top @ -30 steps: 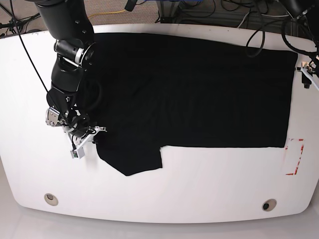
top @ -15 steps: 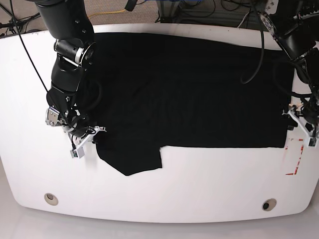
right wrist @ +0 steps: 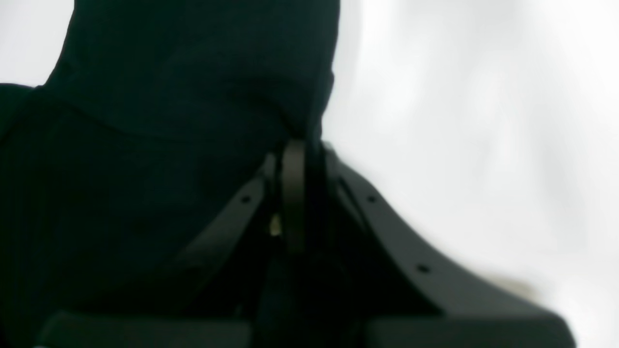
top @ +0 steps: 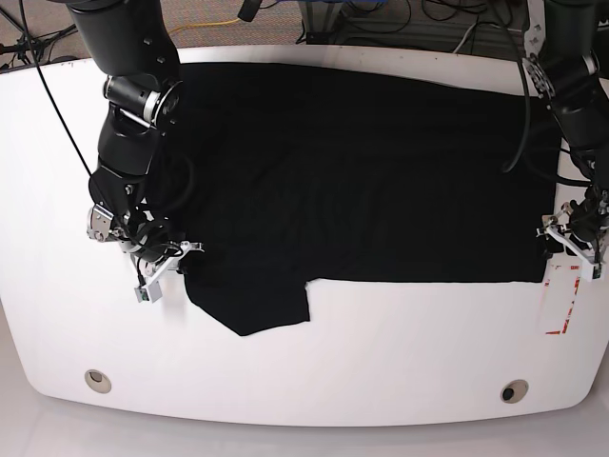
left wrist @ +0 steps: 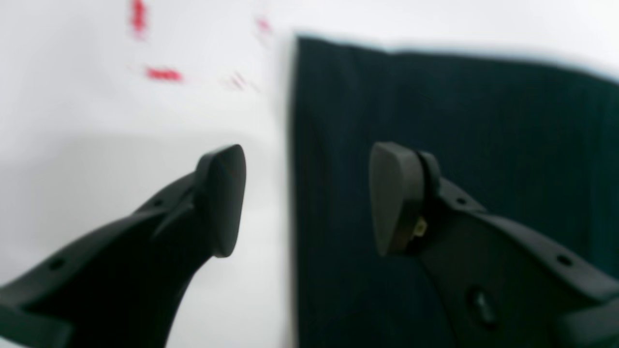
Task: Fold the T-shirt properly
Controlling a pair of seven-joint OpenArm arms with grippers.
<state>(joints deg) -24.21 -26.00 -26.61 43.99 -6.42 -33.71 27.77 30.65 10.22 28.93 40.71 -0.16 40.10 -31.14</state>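
Observation:
The black T-shirt (top: 362, 171) lies spread flat across the white table (top: 400, 352), one short sleeve (top: 257, 300) pointing toward the near edge. No print shows. My right gripper (top: 164, 268) is at the shirt's left edge beside that sleeve, and in the right wrist view it (right wrist: 294, 145) is shut on a fold of the black fabric (right wrist: 169, 121). My left gripper (top: 571, 240) hovers at the shirt's near right corner. In the left wrist view it (left wrist: 307, 198) is open, straddling the shirt's straight edge (left wrist: 296, 145), one finger (left wrist: 220, 200) over bare table, the other (left wrist: 396, 198) over cloth.
Red tape marks (top: 563, 300) lie on the table just past the shirt's right corner, also blurred in the left wrist view (left wrist: 164, 74). Two round holes (top: 95, 379) (top: 514, 391) sit near the front edge. Cables (top: 400, 24) trail behind the table.
My left arm has swung in from the far right edge and come down to the shirt's near right corner, jaws still wide. The right arm and the shirt have not moved.

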